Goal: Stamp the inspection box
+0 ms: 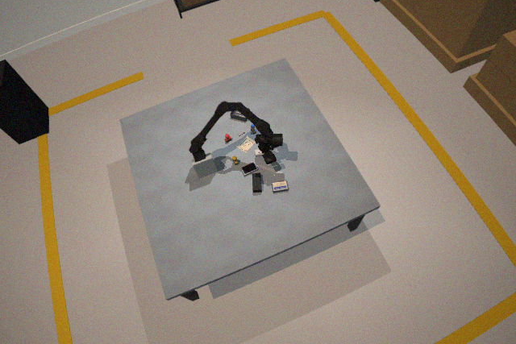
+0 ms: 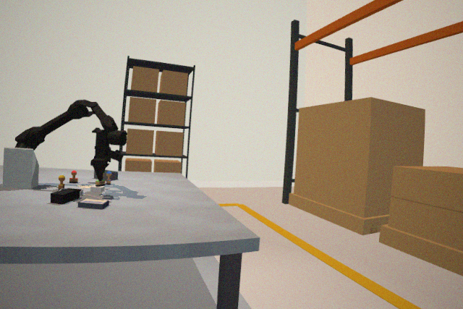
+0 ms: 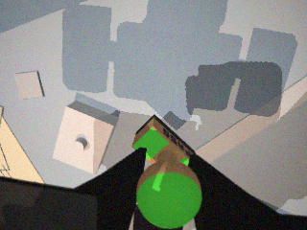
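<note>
We see the black robot hand (image 1: 264,147) (image 2: 100,178) (image 3: 167,157) pointing down over the big grey table surface (image 1: 200,232) (image 2: 149,226) (image 3: 43,53). It is partly closed, with its two fingers snug on a wooden stamp with a round green knob (image 2: 100,182) (image 3: 169,196). The stamp is right between the fingertips, its knob toward the wrist camera.

On the side of the stamp's base we spot small dark letters, but they are too fuzzy for us to read. We can't read PASS anywhere.

The cream paper card (image 1: 246,144) (image 3: 16,155) lies flat near the hand. Close beside the stamp, in the wrist view, is a white block with a round grey mark (image 3: 82,139).

We also see a stamp with a red knob (image 1: 227,138) (image 2: 74,176), one with a yellow knob (image 1: 235,159) (image 2: 61,181) and one with a blue knob (image 1: 252,128) (image 2: 108,176). A flat box with a white and blue label (image 1: 280,185) (image 2: 93,203) has print too tiny to read.
</note>
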